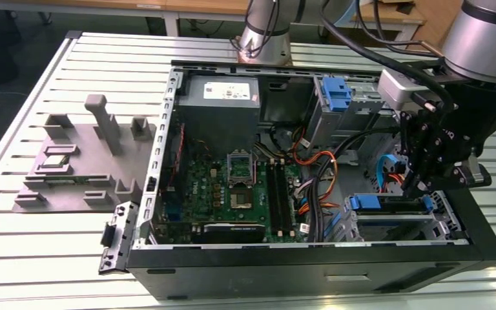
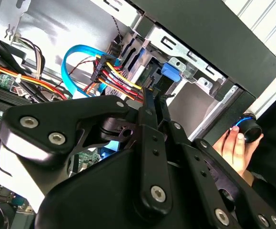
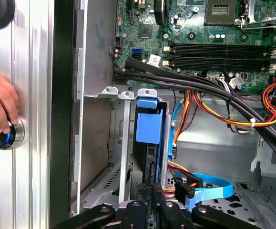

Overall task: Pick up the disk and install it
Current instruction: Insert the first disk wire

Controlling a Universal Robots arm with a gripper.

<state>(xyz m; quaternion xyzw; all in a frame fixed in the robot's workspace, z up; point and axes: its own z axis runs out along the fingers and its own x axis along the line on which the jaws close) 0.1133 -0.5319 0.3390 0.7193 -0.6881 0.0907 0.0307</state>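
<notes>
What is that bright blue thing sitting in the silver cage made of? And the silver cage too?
The bright blue tab on the disk looks like smooth plastic: even colour, soft matte sheen, rounded edges. The silver drive cage around it looks like bare sheet metal: thin folded walls, punched holes, a dull grey shine. The black robot hand near the disk seems to be painted or anodised metal, with visible screws.

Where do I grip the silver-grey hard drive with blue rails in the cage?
Likely its narrow edge, coming through the open side of the case: the hard drive stands on edge in the metal drive cage, whose walls cover its broad faces.
</notes>
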